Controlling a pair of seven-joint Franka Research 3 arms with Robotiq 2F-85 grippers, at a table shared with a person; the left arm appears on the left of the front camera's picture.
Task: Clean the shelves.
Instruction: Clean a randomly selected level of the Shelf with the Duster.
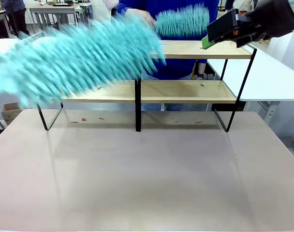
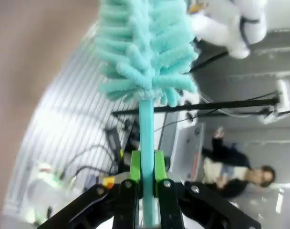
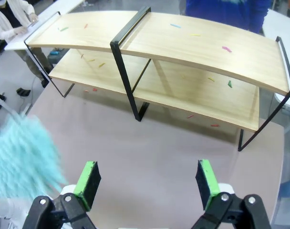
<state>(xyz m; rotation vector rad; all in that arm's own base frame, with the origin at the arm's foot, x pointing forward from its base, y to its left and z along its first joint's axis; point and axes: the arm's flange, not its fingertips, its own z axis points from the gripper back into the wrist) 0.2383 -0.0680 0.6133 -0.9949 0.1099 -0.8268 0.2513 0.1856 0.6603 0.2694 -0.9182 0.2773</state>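
The shelves [image 1: 195, 92] stand across the far half of the table: two light-wood boards in a black frame with a central post [image 1: 138, 104]. From above, the shelves [image 3: 183, 45] carry small coloured scraps [image 3: 226, 48]. My left gripper [image 2: 146, 167] is shut on the thin handle of a fluffy teal duster [image 2: 145, 47]. That duster [image 1: 74, 58] sweeps as a blur over the shelves' left half. My right gripper [image 1: 207, 42] hangs above the upper board's right end. In its own view the right gripper [image 3: 147, 183] is open and holds nothing.
A person in a blue top [image 1: 185, 9] behind the shelves holds a second teal duster [image 1: 183, 21] over the upper board. Scraps [image 1: 84, 119] lie on the grey table [image 1: 147, 183] by the shelf feet. A white table [image 1: 272, 77] adjoins on the right.
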